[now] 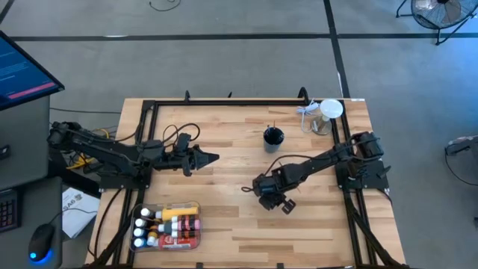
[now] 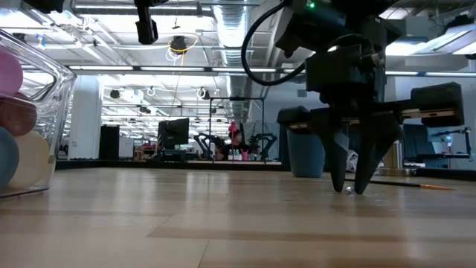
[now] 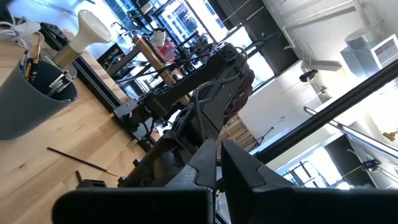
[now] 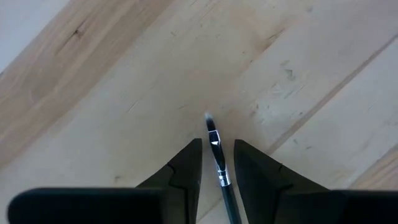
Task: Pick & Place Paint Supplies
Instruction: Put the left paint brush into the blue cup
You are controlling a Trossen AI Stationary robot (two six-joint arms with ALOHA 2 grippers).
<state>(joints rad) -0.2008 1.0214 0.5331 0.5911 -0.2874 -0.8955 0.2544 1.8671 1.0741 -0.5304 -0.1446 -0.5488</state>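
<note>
Fingertips of the right gripper stand slightly apart, straddling a thin paintbrush that lies flat on the wooden table; whether the pads already press its shaft cannot be told. In the high view this gripper sits at centre frame, pointed straight down, evidently so the tips can reach a thing lying flush with the boards. The brush's metal ferrule and tip project just past the fingertips. A dark cup, holding other brushes, stands above it in the frame, well apart, and is judged the likely destination. The clear bin at lower left holds paint bottles. The left gripper, fingers together and empty, waits at centre left, clear of the working area.
</note>
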